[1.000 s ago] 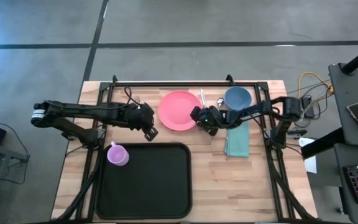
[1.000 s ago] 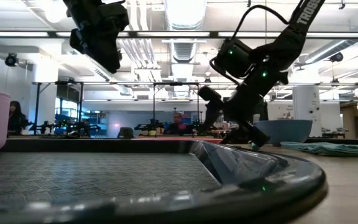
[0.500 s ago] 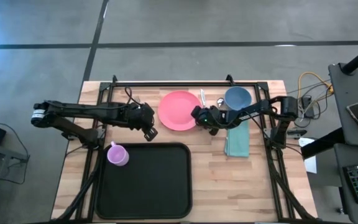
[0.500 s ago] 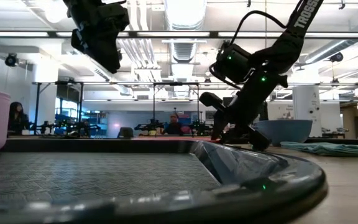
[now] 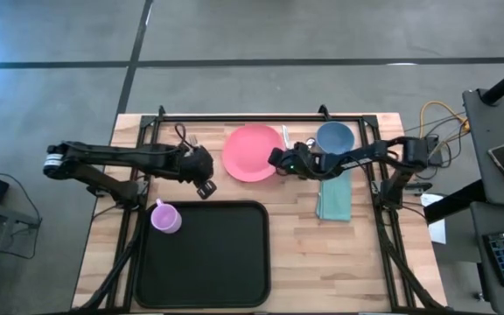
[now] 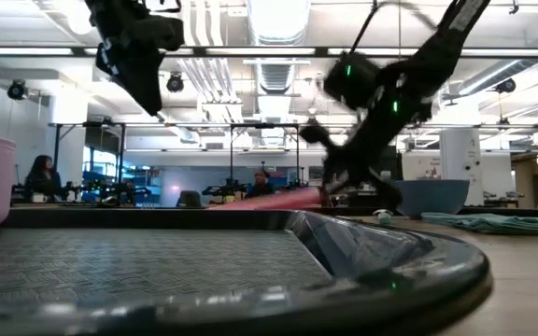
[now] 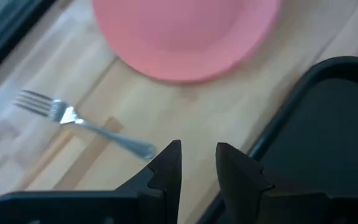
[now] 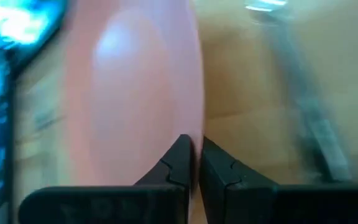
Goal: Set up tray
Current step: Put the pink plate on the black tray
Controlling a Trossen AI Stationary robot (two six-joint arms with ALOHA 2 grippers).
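The pink plate [image 5: 248,153] lies at the table's far middle, and my right gripper [image 5: 276,159] is shut on its right rim. The black tray [image 5: 208,262] sits at the near left, with a pink cup [image 5: 165,217] at its far left corner. My left gripper [image 5: 206,187] hovers above the wood just beyond the tray's far rim. It is a little open, with nothing between the fingers [image 7: 166,165]. A fork [image 7: 82,121] lies on the wood beyond it. My right gripper pinches the plate's right rim [image 8: 192,127] between its two fingers. The fingers come from the table's right, slanting down. The held rim [image 6: 311,193] is raised and the plate tilts down toward its left edge [image 6: 215,204]; whether that edge rests on the table I cannot tell.
A blue bowl [image 5: 334,137] stands to the right of the plate, with a folded teal cloth [image 5: 333,197] on its near side. Cutlery [image 5: 285,135] lies between plate and bowl. A black frame [image 5: 243,115] runs along the table's far edge.
My right gripper has shut on the plate's right rim and raised it, so the plate now tilts, with its left edge staying low. The plate has shifted slightly toward the table's left. My left gripper has drawn a little toward the table's left edge.
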